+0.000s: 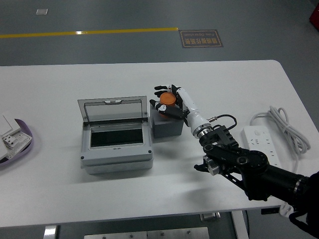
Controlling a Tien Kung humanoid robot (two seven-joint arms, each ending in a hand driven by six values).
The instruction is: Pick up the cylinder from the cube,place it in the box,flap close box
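Note:
An orange cylinder stands on top of a dark grey cube at the table's middle. My right hand reaches in from the lower right and its black fingers are curled around the cylinder, which still rests on the cube. Just left of the cube stands a grey box with its clear lid flipped up and open; its dark inside shows. My left arm is out of view.
A white power strip with a coiled cable lies at the right. A purple-rimmed tray with white parts sits at the left edge. The table's near edge runs along the bottom.

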